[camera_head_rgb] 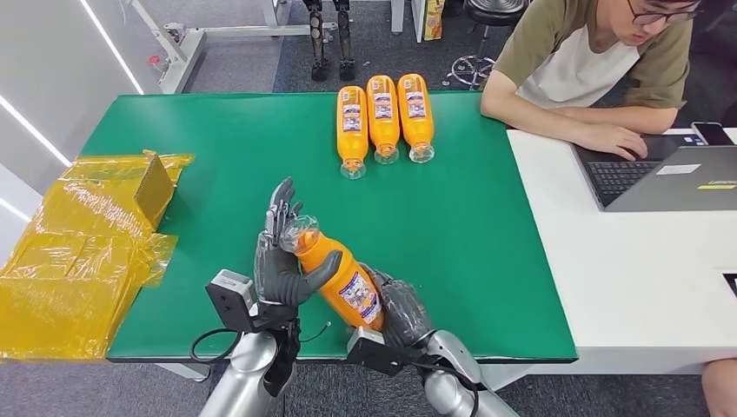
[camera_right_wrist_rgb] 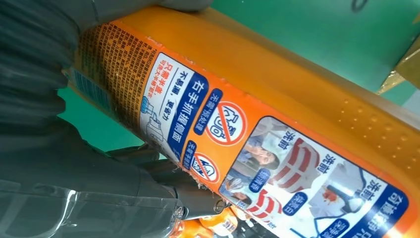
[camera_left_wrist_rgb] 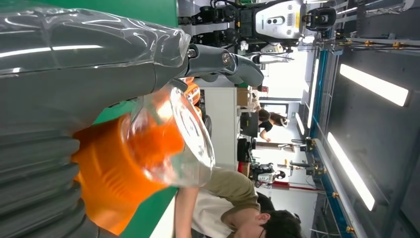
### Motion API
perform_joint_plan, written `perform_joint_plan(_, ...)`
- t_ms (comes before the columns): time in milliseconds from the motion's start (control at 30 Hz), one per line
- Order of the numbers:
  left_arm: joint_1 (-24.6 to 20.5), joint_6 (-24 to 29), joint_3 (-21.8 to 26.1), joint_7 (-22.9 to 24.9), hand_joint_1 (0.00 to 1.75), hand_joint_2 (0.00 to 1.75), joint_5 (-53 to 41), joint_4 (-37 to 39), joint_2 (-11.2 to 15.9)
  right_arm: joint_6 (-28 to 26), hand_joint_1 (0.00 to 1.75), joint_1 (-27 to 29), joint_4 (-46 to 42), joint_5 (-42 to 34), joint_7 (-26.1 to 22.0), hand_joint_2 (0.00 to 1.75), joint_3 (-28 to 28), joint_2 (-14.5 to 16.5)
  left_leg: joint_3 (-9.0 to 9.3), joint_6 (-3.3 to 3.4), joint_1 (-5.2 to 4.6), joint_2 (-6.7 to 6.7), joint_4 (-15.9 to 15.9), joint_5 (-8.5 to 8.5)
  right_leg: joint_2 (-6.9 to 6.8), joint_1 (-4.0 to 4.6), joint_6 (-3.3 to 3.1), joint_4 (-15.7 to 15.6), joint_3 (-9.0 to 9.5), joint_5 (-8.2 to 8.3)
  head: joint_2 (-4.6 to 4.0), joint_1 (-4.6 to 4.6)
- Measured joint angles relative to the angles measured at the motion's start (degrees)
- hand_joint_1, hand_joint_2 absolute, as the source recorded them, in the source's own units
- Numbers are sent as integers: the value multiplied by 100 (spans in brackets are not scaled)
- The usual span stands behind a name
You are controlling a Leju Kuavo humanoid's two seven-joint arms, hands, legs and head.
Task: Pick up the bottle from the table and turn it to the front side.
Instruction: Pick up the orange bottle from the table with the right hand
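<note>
Both hands, left hand [camera_head_rgb: 280, 271] and right hand [camera_head_rgb: 402, 310], grip the tilted bottle [camera_head_rgb: 337, 274].

Right hand [camera_head_rgb: 401, 311] hides the bottle's [camera_head_rgb: 335, 274] base; its label print is too small to read.

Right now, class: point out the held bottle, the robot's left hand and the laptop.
held bottle [camera_head_rgb: 343, 280], head view, orange body.
left hand [camera_head_rgb: 280, 269], head view, palm.
laptop [camera_head_rgb: 687, 178], head view, lid.
</note>
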Motion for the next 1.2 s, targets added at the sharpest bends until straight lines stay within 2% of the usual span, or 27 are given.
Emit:
perform_joint_plan(233, -82, -63, 0, -15, 0, 175, 13, 64, -20, -64, 175, 174, -264, 222, -90, 175, -40, -97, -1, 0, 0, 1, 0, 0, 0, 0, 0, 0, 1, 0, 1, 1)
perform_joint_plan(367, -123, -167, 0, -20, 0, 175, 1, 92, -34, -316, 175, 214, -348, 390, -240, 175, -100, -124, -1, 0, 0, 0, 0, 0, 0, 0, 0, 0, 1, 0, 1, 1)
perform_joint_plan(700, -292, -796, -44, -44, 0, 175, -19, 182, -81, -833, 175, 192, -370, 544, -554, 175, -284, -125, -6, 0, 0, -3, 0, 0, -4, 0, 0, 1, 1, 0, 0, 1)
perform_joint_plan(933, -303, -1157, -107, -55, 0, 175, -116, 196, -85, -1180, 175, 168, -389, 861, -547, 175, -338, -122, -6, 0, 0, -3, 0, 0, -4, 0, 0, 1, 1, 0, 0, 2)
perform_joint_plan(1167, -312, -1307, -159, -49, 0, 175, -273, 196, -86, -1197, 175, 205, -454, 1068, -406, 175, -389, -122, -6, 0, 0, -3, 0, 0, -4, 0, 0, 1, 1, 0, 1, 2)
perform_joint_plan(1200, -315, -1317, -178, -47, 30, 175, -285, 196, -86, -1195, 175, 215, -463, 1081, -394, 175, -393, -122, -6, 0, 0, -3, 0, 0, -4, 0, 0, 1, 1, 0, 1, 2)
